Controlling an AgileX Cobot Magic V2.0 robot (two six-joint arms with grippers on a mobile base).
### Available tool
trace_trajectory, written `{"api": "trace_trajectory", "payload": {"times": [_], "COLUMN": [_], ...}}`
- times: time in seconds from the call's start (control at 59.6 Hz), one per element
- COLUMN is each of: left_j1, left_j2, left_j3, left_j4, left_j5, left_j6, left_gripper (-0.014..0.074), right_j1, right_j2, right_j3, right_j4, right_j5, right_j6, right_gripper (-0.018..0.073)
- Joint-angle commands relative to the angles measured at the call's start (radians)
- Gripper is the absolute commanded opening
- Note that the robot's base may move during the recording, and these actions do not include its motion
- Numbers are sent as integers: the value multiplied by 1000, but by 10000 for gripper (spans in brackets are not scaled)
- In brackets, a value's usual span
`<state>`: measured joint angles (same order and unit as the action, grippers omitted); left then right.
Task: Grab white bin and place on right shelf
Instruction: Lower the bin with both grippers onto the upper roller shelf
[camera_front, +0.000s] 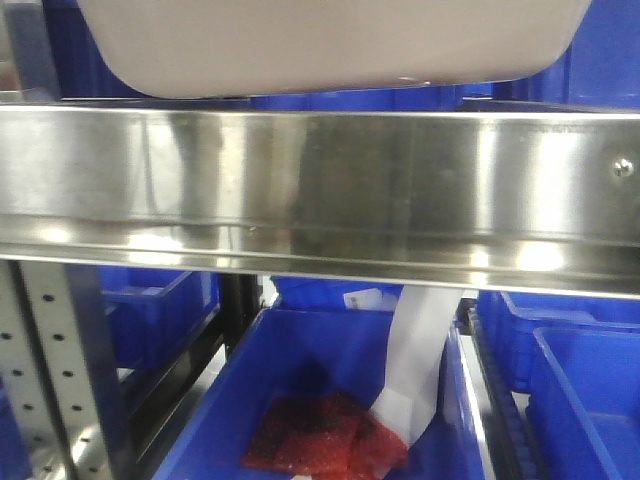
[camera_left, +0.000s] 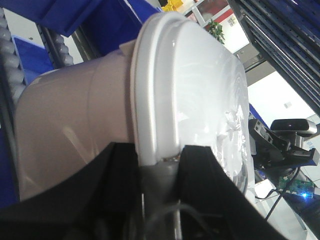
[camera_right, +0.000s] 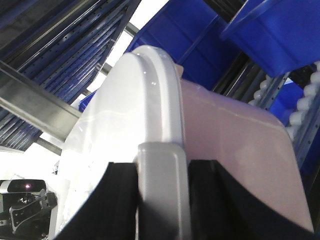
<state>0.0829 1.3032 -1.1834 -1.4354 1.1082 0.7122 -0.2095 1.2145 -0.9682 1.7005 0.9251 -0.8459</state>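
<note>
Front view close, facing right shelf (camera_front: 320, 190), wrist views tight on opposite ends of white bin (camera_left: 75, 125)

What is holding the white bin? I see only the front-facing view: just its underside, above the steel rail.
Observer: The right gripper is closed on the rim at one end of the white bin.
Operator: And the left one?
Observer: The left gripper grips the bin's edge at the other end.
Operator: Is the lid on?
Observer: No, the white bin is open, with no lid on it.
</note>
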Motion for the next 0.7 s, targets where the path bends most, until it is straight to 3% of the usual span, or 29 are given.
{"api": "trace_trajectory", "payload": {"times": [0.0,0.688], "left_j1": [-37,-37], "left_j2": [-34,-34], "left_j3": [-32,-32], "left_j4": [-81,-81], "left_j5": [209,209], "left_j6": [23,23], "left_gripper": [-126,-126], "right_j1": [30,30], "right_j2": [-38,-38], "right_j3": [-43,-43], "right_j4": [89,89], "right_j5": [209,209], "right_j6": [-4,-4], "right_gripper": [58,58]}}
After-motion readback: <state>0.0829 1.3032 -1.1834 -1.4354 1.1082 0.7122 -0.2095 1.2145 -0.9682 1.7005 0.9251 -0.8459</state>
